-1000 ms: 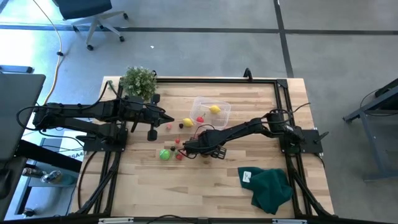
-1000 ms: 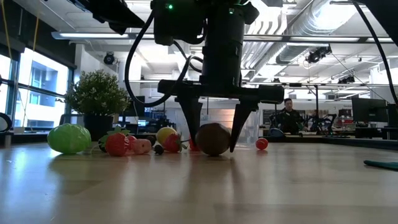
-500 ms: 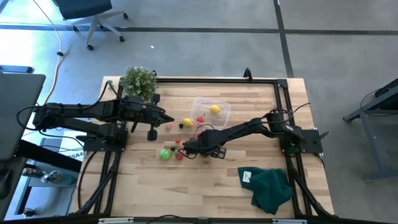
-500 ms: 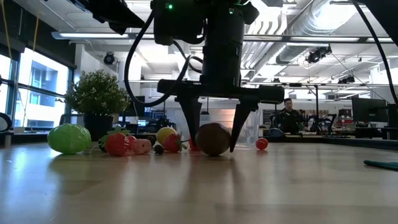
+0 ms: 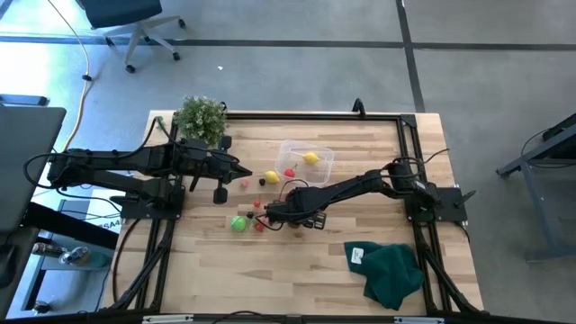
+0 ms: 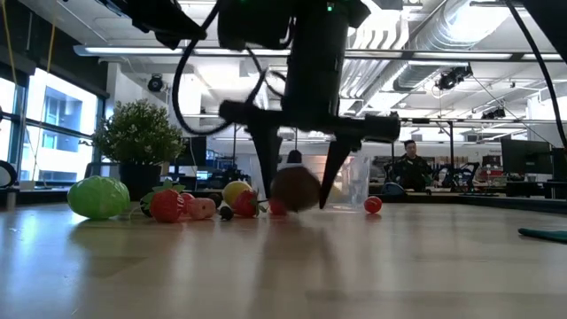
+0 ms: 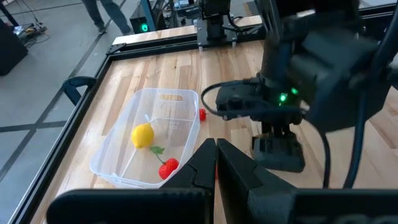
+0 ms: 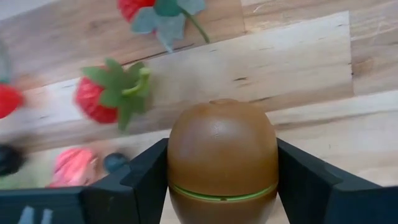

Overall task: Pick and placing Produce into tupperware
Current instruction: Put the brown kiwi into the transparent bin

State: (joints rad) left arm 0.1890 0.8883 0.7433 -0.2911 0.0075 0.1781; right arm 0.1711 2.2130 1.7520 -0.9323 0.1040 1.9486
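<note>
My right gripper (image 6: 295, 190) hangs over the middle of the table, shut on a brown kiwi toy (image 8: 222, 158). Other produce lies loose on the wood around it: a bright green piece (image 5: 238, 223), strawberries (image 6: 166, 205), a yellow piece (image 5: 272, 176) and a small red ball (image 6: 373, 205). The clear tupperware (image 5: 306, 160) stands farther back and holds a lemon (image 7: 143, 135) and a pair of cherries. My left gripper (image 7: 214, 163) is shut and waits above the table's left part, near the tub. My right gripper pinches the kiwi's two opposite sides (image 8: 177, 168) between its fingers (image 8: 144, 177). The fingers come from above and point down. The kiwi (image 6: 295, 188) sits upright in the hold, lifted just clear of the table.
A leafy potted plant (image 5: 200, 117) stands at the far left corner. A dark green cloth (image 5: 391, 270) lies at the near right. A black frame rail (image 5: 310, 114) runs along the table's edges. A person (image 6: 410, 164) sits in the room behind.
My right gripper has risen a little with the kiwi. The kiwi stood on the table before and is now lifted just clear of it. The left arm has kept still.
</note>
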